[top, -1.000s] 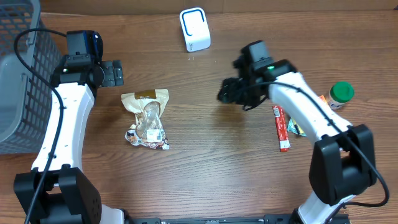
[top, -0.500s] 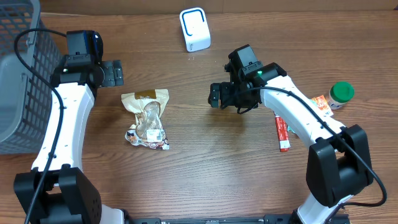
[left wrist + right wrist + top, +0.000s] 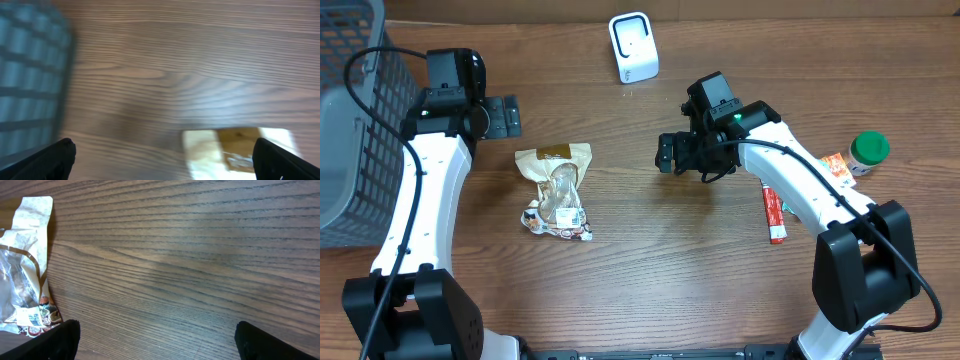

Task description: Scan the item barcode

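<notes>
Overhead: snack bag (image 3: 556,192) lay flat on the bench (image 3: 650,250), white scanner (image 3: 633,47) upright near the far edge. Left fingers (image 3: 510,108) were spread and empty beside the basket (image 3: 350,120), just beyond the bag. Right fingers (image 3: 664,160) were spread and empty, right of the bag, apart from it.

Left wrist: blurry, fingers (image 3: 50,160) wide, bag's top edge low in frame.

Right wrist: fingers (image 3: 60,340) wide over bare bench, bag at the left edge.

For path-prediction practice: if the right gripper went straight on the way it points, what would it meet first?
Probably the bare table; the right gripper's line passes beside the bag, though depth is unclear.
</notes>
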You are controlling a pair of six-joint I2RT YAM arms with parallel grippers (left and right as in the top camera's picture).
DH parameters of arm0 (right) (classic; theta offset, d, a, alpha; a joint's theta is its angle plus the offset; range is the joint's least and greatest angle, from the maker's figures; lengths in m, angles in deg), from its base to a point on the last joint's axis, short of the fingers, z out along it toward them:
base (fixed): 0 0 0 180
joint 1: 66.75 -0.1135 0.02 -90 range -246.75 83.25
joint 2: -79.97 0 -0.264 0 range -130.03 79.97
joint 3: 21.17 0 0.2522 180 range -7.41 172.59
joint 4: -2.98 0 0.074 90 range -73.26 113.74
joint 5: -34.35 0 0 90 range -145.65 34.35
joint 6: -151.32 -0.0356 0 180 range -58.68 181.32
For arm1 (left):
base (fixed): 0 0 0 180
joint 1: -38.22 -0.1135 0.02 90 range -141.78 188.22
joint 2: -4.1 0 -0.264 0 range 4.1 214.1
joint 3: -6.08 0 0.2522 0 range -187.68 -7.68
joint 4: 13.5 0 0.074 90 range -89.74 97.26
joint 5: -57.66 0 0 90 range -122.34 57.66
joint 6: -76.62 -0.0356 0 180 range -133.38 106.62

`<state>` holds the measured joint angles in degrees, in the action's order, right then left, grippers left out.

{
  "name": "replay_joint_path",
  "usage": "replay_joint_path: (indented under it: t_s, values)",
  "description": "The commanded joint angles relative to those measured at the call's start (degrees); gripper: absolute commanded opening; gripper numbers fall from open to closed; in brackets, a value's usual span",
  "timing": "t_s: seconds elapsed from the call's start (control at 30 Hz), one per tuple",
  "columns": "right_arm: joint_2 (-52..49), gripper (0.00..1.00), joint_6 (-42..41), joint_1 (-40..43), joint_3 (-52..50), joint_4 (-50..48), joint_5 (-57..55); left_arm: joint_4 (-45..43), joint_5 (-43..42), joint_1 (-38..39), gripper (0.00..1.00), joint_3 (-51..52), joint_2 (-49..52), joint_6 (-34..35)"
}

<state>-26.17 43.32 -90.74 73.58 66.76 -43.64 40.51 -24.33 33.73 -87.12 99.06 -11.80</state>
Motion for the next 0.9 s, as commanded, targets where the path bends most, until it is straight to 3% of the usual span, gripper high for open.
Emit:
replay_joint_path:
  t_s: [0.0,0.1,0.17,0.2,0.23,0.3,0.37,0.5,0.57,0.73,0.87]
  values:
    - [-0.3,1.00,0.0,0.2,-0.4,-0.3,-0.4,0.3,-16.7,0.0,1.00,0.2,0.4,4.5]
    - [-0.3,1.00,0.0,0.2,-0.4,-0.3,-0.4,3.3,-27.3,0.0,1.00,0.2,0.4,5.1]
    - [-0.3,1.00,0.0,0.2,-0.4,-0.3,-0.4,7.0,-29.3,0.0,1.00,0.2,0.4,4.9]
    - [-0.3,1.00,0.0,0.2,-0.4,-0.3,-0.4,8.7,-29.0,0.0,0.94,0.2,0.4,4.9]
    - [-0.3,1.00,0.0,0.2,-0.4,-0.3,-0.4,10.3,-28.6,0.1,0.85,0.5,0.4,5.1]
    - [-0.3,1.00,0.0,0.2,-0.4,-0.3,-0.4,12.4,-27.0,0.1,0.48,1.4,0.4,5.4]
    - [-0.3,1.00,0.0,0.2,-0.4,-0.3,-0.4,13.5,-22.8,0.1,0.29,3.2,0.4,7.0]
    - [-0.3,1.00,0.0,0.2,-0.4,-0.3,-0.4,12.5,-11.3,0.0,0.20,8.1,0.4,10.7]
    - [-0.3,1.00,0.0,0.2,-0.4,-0.3,-0.4,9.1,-9.5,0.0,0.22,11.5,0.4,11.3]
    - [-0.3,1.00,0.0,0.2,-0.4,-0.3,-0.4,0.3,-9.6,0.1,0.26,18.3,0.4,11.3]
    - [-0.3,1.00,0.0,0.2,-0.4,-0.3,-0.4,-3.7,-16.6,0.3,0.27,20.8,0.5,11.3]
